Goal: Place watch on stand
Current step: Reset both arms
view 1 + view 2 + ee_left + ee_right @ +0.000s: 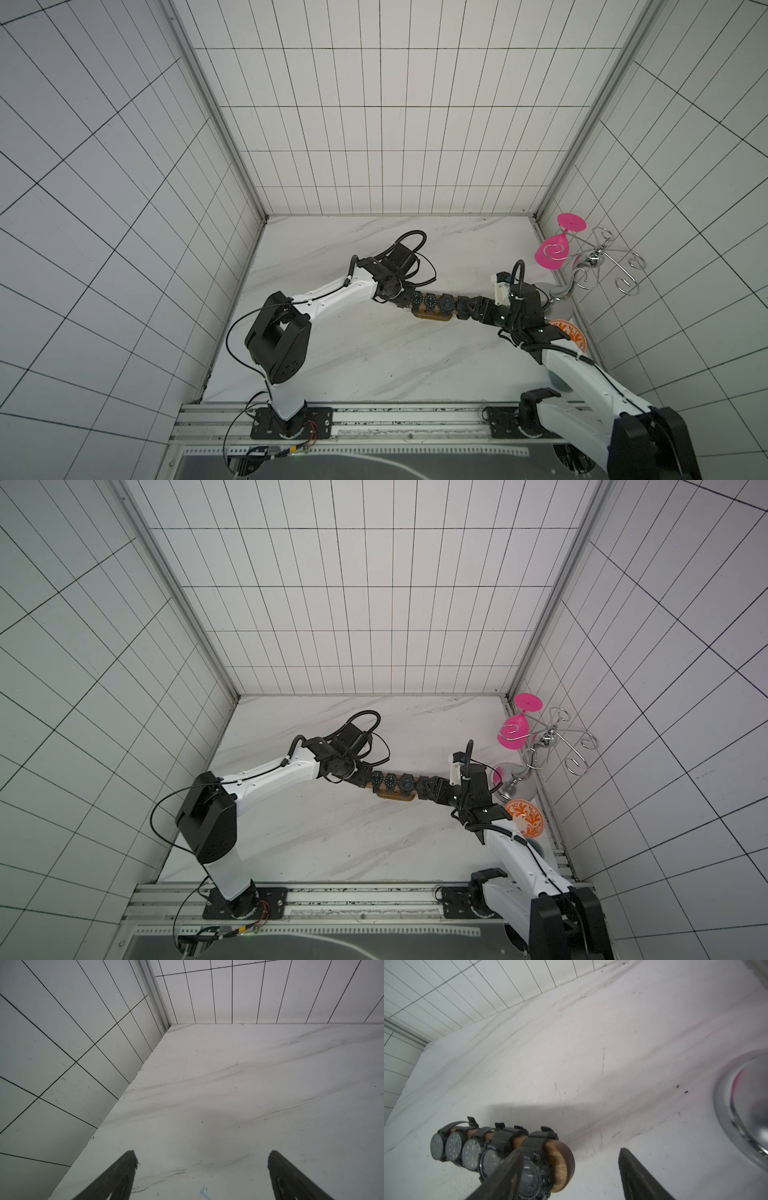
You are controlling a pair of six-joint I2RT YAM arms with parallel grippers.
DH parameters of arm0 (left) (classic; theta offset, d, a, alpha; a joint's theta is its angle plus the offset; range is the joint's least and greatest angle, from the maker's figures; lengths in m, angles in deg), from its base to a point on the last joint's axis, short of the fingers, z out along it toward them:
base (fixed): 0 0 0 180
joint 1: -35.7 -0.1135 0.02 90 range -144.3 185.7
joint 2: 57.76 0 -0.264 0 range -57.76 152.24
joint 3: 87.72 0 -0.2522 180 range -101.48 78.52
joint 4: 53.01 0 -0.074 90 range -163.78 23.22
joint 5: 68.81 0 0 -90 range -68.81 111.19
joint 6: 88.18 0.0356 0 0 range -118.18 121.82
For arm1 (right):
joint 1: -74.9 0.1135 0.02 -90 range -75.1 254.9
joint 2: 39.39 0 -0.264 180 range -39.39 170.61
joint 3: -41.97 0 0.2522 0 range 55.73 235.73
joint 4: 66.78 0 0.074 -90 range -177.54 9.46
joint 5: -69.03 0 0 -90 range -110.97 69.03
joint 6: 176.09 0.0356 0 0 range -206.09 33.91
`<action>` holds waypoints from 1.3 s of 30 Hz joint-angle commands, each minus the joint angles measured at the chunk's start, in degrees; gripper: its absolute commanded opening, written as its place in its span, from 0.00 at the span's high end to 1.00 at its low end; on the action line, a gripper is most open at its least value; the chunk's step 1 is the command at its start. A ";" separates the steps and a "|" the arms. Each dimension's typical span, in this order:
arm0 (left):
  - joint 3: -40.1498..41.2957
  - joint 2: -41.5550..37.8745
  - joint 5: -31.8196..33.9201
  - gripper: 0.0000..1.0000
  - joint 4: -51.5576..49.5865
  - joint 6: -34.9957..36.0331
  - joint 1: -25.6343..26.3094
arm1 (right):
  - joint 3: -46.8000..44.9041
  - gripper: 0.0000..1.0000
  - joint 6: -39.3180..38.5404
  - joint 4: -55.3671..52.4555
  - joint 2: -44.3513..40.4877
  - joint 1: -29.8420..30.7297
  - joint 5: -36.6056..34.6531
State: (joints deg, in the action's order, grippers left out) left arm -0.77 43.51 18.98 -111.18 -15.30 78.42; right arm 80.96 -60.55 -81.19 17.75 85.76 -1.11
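I work in a lab test cell — gridded white wall panels [374, 124] box in a marble-look tabletop [374, 357], and my arm bases [291, 420] sit bolted on an aluminium rail [415, 417].

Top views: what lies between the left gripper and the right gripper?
The wooden stand, its bar carrying a row of black watches, fills the stretch between the left gripper and the right gripper. Both top views show it.
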 commanded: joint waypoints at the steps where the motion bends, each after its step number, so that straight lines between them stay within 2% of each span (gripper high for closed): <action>1: -1.39 -0.09 1.29 0.49 0.81 -0.01 0.21 | -1.38 0.35 -0.58 -1.10 -1.14 -0.32 -1.09; 7: -0.90 -2.04 4.15 0.47 0.24 -0.10 0.16 | -0.09 0.34 -1.01 -3.63 -3.19 -0.37 -3.47; 13: 1.97 -10.18 10.18 0.42 1.21 -1.10 -2.43 | 4.76 0.32 -2.40 -9.53 -7.62 -0.36 -7.68; 18: 7.26 -20.51 18.51 0.36 6.13 -0.94 -7.68 | 10.63 0.31 -4.36 -12.25 -8.81 -0.39 -14.95; 21: 12.80 -27.12 25.98 0.26 12.31 0.30 -10.34 | 13.54 0.27 -3.82 -11.23 -8.38 -0.48 -20.47; 22: 15.20 -29.18 28.73 0.04 14.83 0.59 -11.37 | 14.03 0.26 -3.66 -10.03 -8.18 -0.48 -22.19; 23: 17.75 -30.91 31.56 0.03 17.51 0.53 -12.57 | 14.28 0.25 -3.66 -8.91 -7.95 -0.48 -23.44; 27: 27.37 -35.48 36.30 0.03 27.79 1.17 -17.93 | 13.34 0.16 -5.21 -2.56 -6.64 -0.48 -30.33; 30: 37.26 -37.07 40.34 0.03 41.15 4.15 -20.70 | 10.01 0.09 -9.12 4.38 -6.17 -0.52 -36.02; 32: 42.43 -36.26 40.11 0.02 49.46 7.35 -22.43 | 5.84 0.04 -13.41 11.44 -6.01 -0.61 -39.08; 35: 47.54 -33.18 39.59 0.03 59.19 11.73 -24.20 | 0.44 0.02 -16.93 19.59 -4.51 -1.24 -42.47; 38: 49.58 -29.68 38.01 0.02 63.73 13.20 -26.51 | -3.92 0.00 -18.40 27.85 -0.45 -2.03 -45.04; 39: 49.98 -28.52 35.68 0.02 64.46 12.79 -28.05 | -5.06 0.00 -18.81 30.96 1.62 -2.43 -45.36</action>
State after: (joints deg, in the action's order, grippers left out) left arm 48.30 13.09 56.07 -58.15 -5.31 52.69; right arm 81.20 -75.19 -61.76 15.83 84.49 -41.57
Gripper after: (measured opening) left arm 0.977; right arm 0.993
